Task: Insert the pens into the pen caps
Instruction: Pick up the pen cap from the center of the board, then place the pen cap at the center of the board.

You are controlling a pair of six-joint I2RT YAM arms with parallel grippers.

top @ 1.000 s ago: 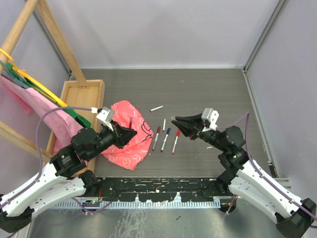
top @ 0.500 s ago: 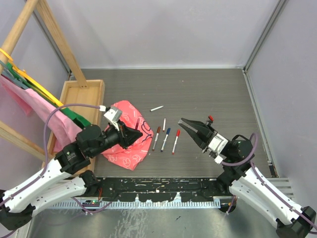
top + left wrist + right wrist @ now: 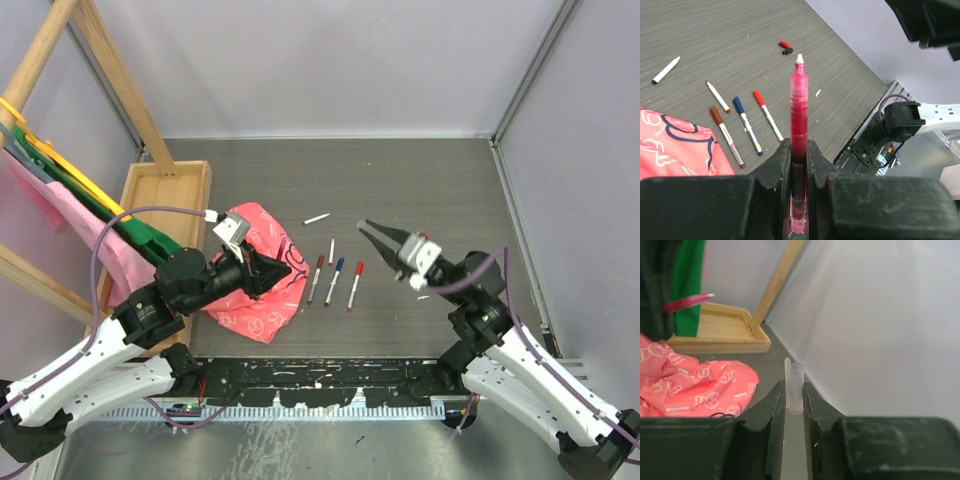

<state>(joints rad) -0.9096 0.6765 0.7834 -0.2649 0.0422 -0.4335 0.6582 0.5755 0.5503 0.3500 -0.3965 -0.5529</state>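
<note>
Right end effector (image 3: 366, 228), swung toward ten o'clock, pinches a clear cap (image 3: 796, 385), left end effector (image 3: 798, 150) clamps a pink pen (image 3: 799, 105); next likely lowering cap toward table

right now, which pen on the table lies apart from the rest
The white pen, lying slanted on its own beyond the others; the brown pen, blue pen, red pen and red-tipped pen cluster together.

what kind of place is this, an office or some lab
Most likely a robot lab test cell: a left arm and a right arm bolted at the edge of a grey table, plain walls around it, and loose pens laid out.
</note>
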